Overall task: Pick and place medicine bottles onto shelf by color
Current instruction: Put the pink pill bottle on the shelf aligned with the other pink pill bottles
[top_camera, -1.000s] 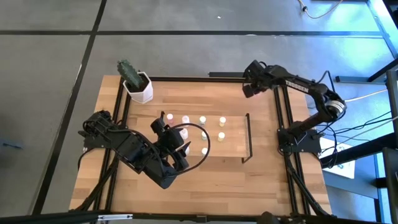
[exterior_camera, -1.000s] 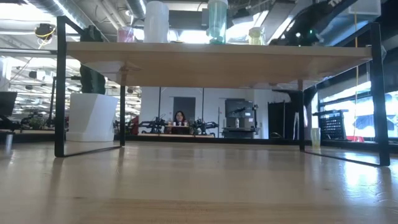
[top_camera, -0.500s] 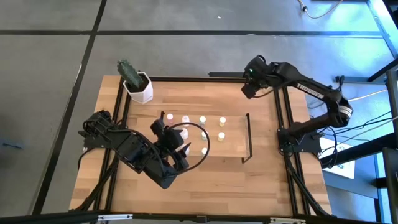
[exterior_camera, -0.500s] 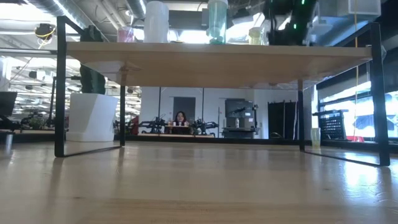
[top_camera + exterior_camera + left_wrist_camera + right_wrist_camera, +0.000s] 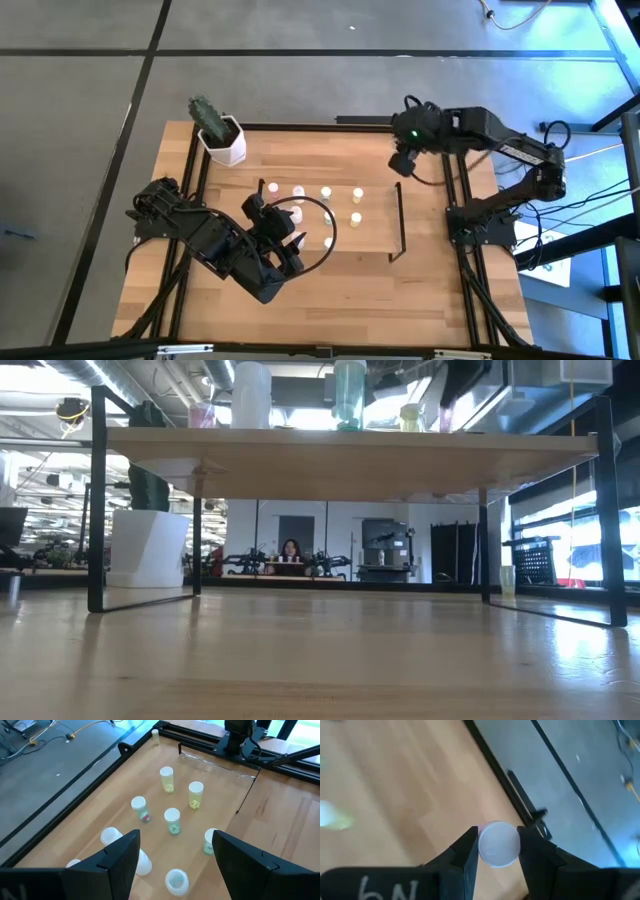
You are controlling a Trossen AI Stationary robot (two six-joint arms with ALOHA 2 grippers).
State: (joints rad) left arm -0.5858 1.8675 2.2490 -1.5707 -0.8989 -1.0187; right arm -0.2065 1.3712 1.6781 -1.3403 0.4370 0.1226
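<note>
Near the far right corner of the table point(image 5: 300, 300), the right gripper point(image 5: 402, 163) hangs just beyond the shelf point(image 5: 375, 235), its fingers point(image 5: 465, 855) closed on a medicine bottle point(image 5: 499, 844) whose pale round cap fills the gap between them; pink shows at the cap's rim. Below it lie bare wood and the table's black edge rail, with grey floor past that. The shelf's right quarter is open board up to its thin black end frame point(image 5: 401, 220). From the shelf's left end to past its middle stand the other medicine bottles: two yellow ones point(image 5: 167, 779) toward the right, pale green ones left of them and a pink one point(image 5: 139, 809) at the far left corner. The left gripper point(image 5: 175, 855) hovers over the shelf's left end, above the nearest bottles, its fingers spread wide and holding nothing. In the low view the space under the shelf board is clear wood. A white pot point(image 5: 226, 143) holding a cactus sits at the table's far left corner.
</note>
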